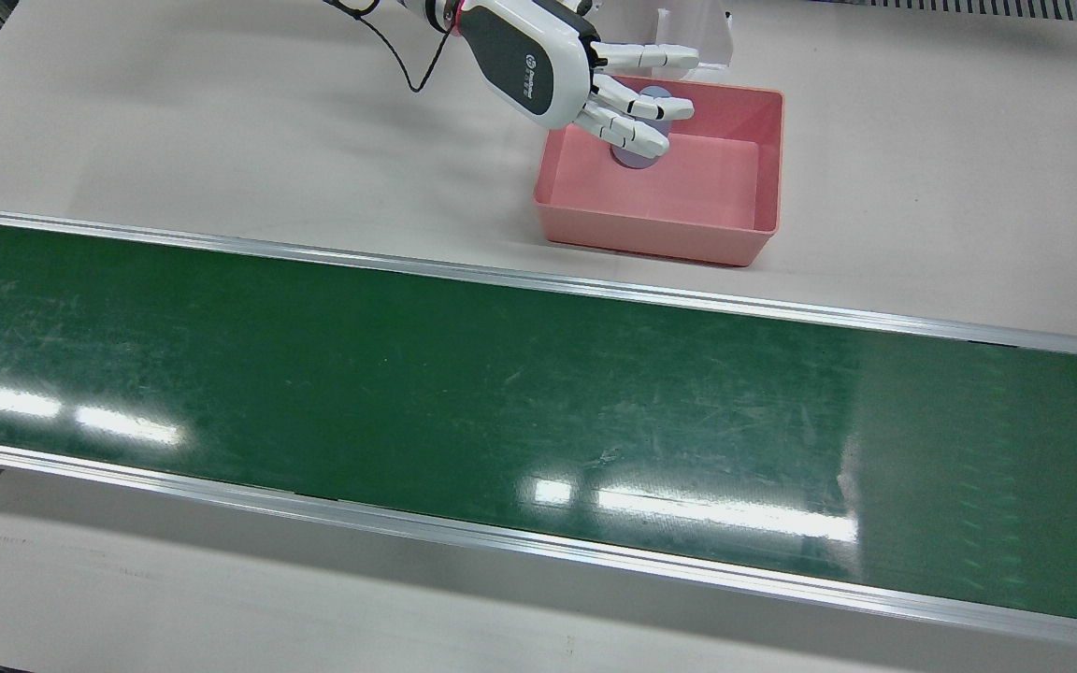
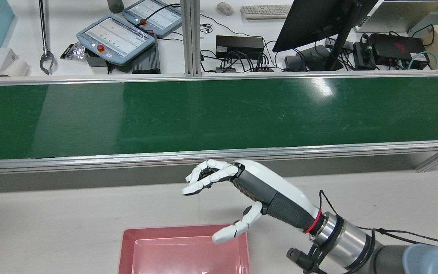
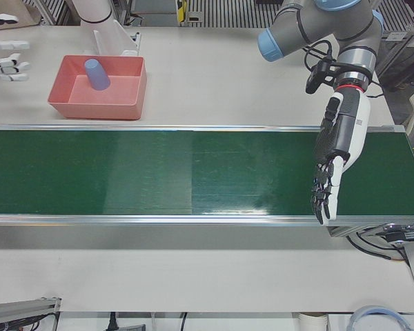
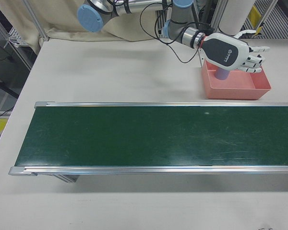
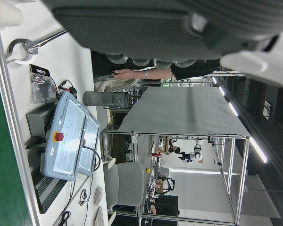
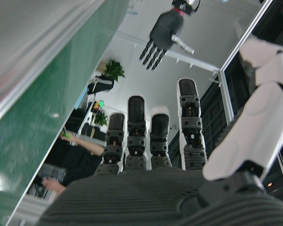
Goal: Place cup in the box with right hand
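Observation:
The blue cup (image 1: 634, 157) stands inside the pink box (image 1: 679, 238), near the box's wall on the robot's side; it also shows in the left-front view (image 3: 95, 74) and the right-front view (image 4: 222, 74). My right hand (image 1: 576, 79) hovers just above the cup, fingers spread, holding nothing and apart from it. In the rear view the right hand (image 2: 242, 190) is over the box's far edge (image 2: 184, 230) and the cup is hidden. My left hand (image 3: 338, 148) hangs open over the far end of the green belt, fingers pointing out nearly level.
The green conveyor belt (image 1: 501, 393) with metal rails runs across the table between the box and the operators' side. A white stand (image 1: 697, 37) is just behind the box. Pendants, cables and a monitor (image 2: 318, 23) lie beyond the belt.

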`<state>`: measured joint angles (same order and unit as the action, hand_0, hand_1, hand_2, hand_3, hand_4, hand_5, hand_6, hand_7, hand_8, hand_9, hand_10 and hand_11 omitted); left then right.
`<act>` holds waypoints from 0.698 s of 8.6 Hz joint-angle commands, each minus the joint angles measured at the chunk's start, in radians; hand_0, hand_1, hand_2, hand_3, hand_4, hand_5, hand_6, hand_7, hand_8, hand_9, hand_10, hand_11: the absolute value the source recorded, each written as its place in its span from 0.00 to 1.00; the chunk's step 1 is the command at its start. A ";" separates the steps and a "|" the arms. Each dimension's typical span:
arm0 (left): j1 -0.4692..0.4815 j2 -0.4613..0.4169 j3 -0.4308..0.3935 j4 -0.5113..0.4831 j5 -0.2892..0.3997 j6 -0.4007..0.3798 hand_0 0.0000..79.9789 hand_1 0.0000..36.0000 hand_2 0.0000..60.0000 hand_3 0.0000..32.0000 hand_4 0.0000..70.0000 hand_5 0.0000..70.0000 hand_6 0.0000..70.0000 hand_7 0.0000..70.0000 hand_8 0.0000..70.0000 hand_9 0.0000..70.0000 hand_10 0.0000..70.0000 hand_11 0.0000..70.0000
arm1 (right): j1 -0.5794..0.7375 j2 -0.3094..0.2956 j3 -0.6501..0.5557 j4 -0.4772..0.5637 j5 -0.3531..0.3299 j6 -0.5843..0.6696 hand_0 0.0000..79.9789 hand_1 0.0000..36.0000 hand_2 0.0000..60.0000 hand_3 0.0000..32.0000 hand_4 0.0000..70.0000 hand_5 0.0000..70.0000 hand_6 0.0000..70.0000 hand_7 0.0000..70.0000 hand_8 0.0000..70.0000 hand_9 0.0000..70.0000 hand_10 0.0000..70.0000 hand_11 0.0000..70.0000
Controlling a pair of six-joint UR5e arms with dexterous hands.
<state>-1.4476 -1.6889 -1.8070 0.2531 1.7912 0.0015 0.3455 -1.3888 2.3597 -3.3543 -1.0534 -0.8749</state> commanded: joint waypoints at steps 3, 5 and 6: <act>0.001 0.000 0.000 0.000 0.000 0.000 0.00 0.00 0.00 0.00 0.00 0.00 0.00 0.00 0.00 0.00 0.00 0.00 | 0.632 -0.046 -0.251 -0.142 -0.152 0.314 0.44 0.14 0.40 0.00 0.44 0.09 0.41 1.00 0.57 0.95 0.39 0.56; 0.000 0.000 0.000 0.000 -0.001 0.000 0.00 0.00 0.00 0.00 0.00 0.00 0.00 0.00 0.00 0.00 0.00 0.00 | 0.790 -0.050 -0.412 -0.096 -0.192 0.375 0.40 0.16 0.43 0.00 0.35 0.09 0.37 1.00 0.55 0.92 0.39 0.56; 0.001 0.000 0.000 0.000 -0.001 0.000 0.00 0.00 0.00 0.00 0.00 0.00 0.00 0.00 0.00 0.00 0.00 0.00 | 0.831 -0.053 -0.465 -0.053 -0.210 0.378 0.51 0.11 0.17 0.00 0.37 0.07 0.27 1.00 0.39 0.70 0.27 0.40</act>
<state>-1.4476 -1.6889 -1.8070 0.2531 1.7912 0.0015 1.0447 -1.4374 2.0336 -3.4766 -1.2167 -0.5289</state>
